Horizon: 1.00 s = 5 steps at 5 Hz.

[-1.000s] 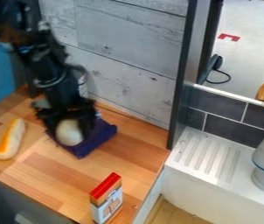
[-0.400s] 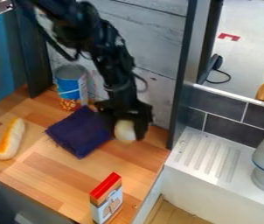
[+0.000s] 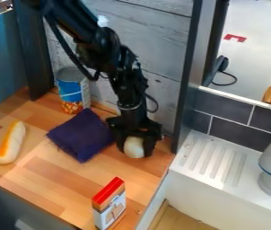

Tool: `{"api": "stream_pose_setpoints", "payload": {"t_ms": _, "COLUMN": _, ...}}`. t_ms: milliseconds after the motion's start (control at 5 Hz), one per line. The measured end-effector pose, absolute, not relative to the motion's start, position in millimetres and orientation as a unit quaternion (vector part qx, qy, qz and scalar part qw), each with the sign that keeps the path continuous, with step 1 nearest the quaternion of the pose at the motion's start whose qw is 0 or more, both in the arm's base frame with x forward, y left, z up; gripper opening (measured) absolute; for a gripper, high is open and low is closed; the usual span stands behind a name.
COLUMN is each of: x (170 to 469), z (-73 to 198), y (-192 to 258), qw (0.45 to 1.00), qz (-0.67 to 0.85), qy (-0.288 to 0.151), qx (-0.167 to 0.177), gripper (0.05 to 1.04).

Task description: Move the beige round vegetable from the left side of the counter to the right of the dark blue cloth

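The black gripper point(image 3: 135, 146) hangs low over the wooden counter's right part, close to the wall. It is shut on a whitish, rounded object point(image 3: 133, 147), with one finger on either side. Just left of the gripper lies a folded dark purple cloth point(image 3: 81, 135). Whether the rounded object touches the counter, I cannot tell.
A bread-like baguette point(image 3: 10, 143) lies at the counter's left. A blue can point(image 3: 73, 90) stands behind the cloth by the wall. A red-topped box point(image 3: 109, 204) stands at the front edge. Right of the counter is a white sink with a ridged drainboard point(image 3: 213, 158).
The gripper has moved right from above the cloth with the whitish object, then slightly lower. The cloth and the can are now in fuller view. The other objects have stayed put.
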<state>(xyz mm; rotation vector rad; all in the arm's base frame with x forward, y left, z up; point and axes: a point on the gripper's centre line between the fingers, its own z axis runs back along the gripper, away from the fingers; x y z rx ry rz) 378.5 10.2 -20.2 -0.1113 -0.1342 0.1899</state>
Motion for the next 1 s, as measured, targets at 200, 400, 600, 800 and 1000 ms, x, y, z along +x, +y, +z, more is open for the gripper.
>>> {"api": "stream_pose_setpoints", "payload": {"t_ms": 200, "x": 381.3, "z": -20.3, "y": 11.4, "qw": 0.991, "qz": 0.097, "qy": -0.076, "qx": -0.055, "gripper": 1.013}}
{"api": "stream_pose_setpoints", "payload": {"t_ms": 400, "x": 376.5, "z": -23.0, "y": 13.4, "qw": 0.990, "qz": 0.103, "qy": -0.072, "qx": -0.060, "gripper": 1.007}}
{"api": "stream_pose_setpoints", "payload": {"t_ms": 600, "x": 373.0, "z": -12.0, "y": 15.3, "qw": 0.989, "qz": 0.106, "qy": -0.079, "qx": -0.063, "gripper": 1.003}}
{"api": "stream_pose_setpoints", "payload": {"t_ms": 800, "x": 369.6, "z": 19.1, "y": 17.5, "qw": 0.986, "qz": 0.108, "qy": -0.117, "qx": -0.056, "gripper": 1.003}}
{"api": "stream_pose_setpoints", "payload": {"t_ms": 1000, "x": 349.7, "z": 70.6, "y": 19.0, "qw": 0.978, "qz": 0.119, "qy": -0.159, "qx": -0.065, "gripper": 1.003}}
